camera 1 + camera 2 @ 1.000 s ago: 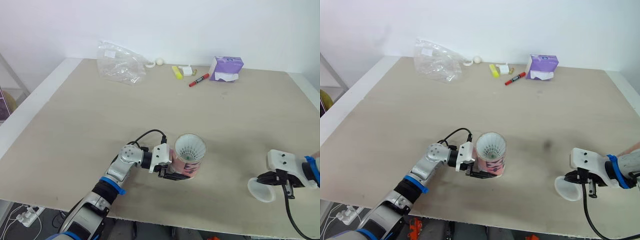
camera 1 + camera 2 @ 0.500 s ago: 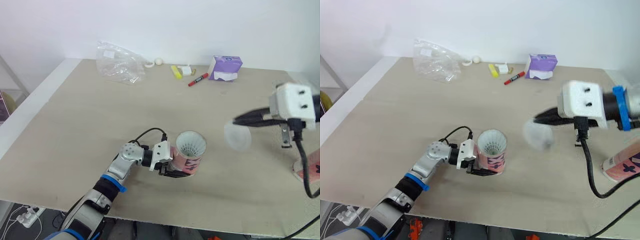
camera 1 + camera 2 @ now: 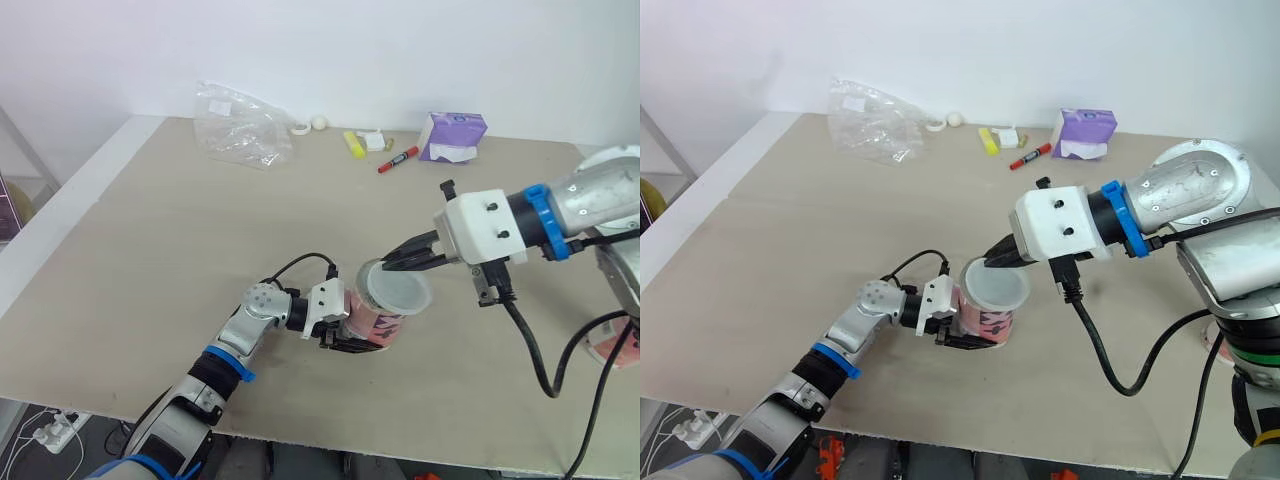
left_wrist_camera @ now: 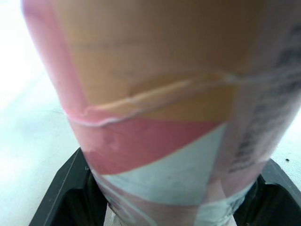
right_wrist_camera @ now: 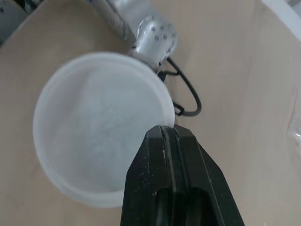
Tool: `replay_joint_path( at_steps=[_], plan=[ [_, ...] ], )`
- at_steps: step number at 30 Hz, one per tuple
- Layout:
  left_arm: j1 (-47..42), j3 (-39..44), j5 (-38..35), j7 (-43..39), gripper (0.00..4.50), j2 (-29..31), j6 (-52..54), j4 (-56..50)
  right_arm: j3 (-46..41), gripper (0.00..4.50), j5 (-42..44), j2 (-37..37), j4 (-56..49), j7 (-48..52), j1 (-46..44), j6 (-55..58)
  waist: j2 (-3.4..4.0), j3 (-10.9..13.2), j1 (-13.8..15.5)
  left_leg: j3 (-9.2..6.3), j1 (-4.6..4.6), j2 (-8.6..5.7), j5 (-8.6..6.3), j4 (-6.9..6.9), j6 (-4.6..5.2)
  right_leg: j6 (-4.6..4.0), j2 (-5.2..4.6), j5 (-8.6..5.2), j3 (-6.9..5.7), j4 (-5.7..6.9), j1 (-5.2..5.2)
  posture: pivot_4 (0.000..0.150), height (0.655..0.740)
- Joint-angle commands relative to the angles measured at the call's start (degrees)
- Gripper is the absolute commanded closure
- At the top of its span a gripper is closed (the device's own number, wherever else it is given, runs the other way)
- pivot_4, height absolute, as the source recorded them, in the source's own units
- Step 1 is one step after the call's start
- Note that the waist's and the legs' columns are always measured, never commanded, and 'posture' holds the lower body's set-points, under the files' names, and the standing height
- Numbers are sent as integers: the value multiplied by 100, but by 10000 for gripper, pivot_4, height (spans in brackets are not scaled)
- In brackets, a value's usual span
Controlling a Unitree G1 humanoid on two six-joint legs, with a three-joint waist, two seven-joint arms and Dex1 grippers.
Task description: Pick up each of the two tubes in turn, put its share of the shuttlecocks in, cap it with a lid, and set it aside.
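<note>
Translucent plastic, the lid (image 3: 397, 290) sits at the mouth of the pink tube (image 3: 372, 327), so this looks like the capping step. Next it likely needs centring on the rim and a square press down to seat. The right tool (image 3: 386, 265) is pinched nearly flat on the lid's near edge, the lid jutting beyond its fingertips, while the left tool (image 3: 338, 340) is clenched around the tube's lower part, holding it upright on the tabletop (image 3: 180, 250).

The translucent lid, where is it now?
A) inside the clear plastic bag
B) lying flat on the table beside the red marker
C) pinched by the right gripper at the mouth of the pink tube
C: the right gripper pinches the lid by its rim over the tube that the left gripper holds.
</note>
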Motion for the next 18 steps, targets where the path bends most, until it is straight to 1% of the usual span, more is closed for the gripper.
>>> replay_joint_path(
  at_steps=[1,12,18],
  plan=[
    [40,-15,197,191,16360,92,141,58,58,44562,-259,155,141,53,-257,-232,0,0,-5,0,2,1,0,0,0,-1,0,2,0,0,0,1500,7400],
    [56,-13,191,256,16360,109,234,24,97,44562,-601,355,320,225,-424,-516,0,0,-5,0,2,2,5,0,3,-3,2,7,-1,1,0,1500,7400],
    [39,-12,198,261,16360,108,242,47,62,44562,-575,362,231,284,-367,-457,0,0,-5,0,2,2,5,0,3,-3,2,7,-1,1,-1,1500,7400]
  ],
)
